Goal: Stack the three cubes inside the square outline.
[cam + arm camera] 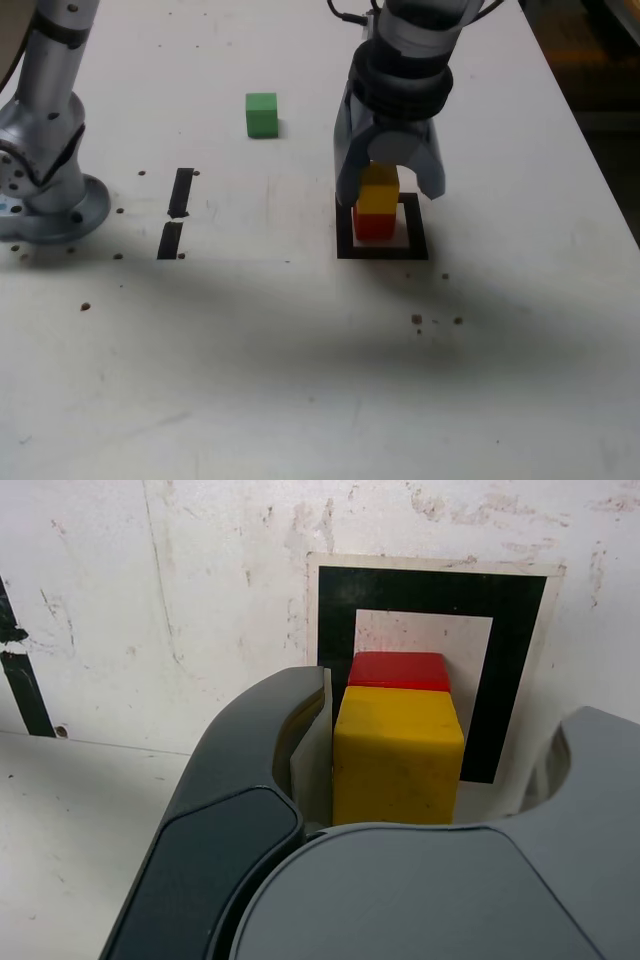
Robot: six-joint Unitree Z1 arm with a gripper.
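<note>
From my station I see the white table [300,380] filling the exterior view, scuffed and dotted with small dark specks. The arm's silver base [45,190] sits at that view's left edge, and the arm comes down over the middle of the table. Its gripper [391,190] points down over the stack with the jaws parted, one on either side of the yellow cube [378,196]; in the wrist view I see a clear gap on one side, while the other jaw sits right beside the cube, and I cannot tell whether it touches. The square outline [346,245] lies flat beneath, and the red cube [374,227] stands on its white centre with the yellow cube on top, sitting slightly off square. The green cube [261,114] rests alone on the table, well apart, toward the exterior view's upper left. Two short black strips [176,213] lie between the base and the outline.
</note>
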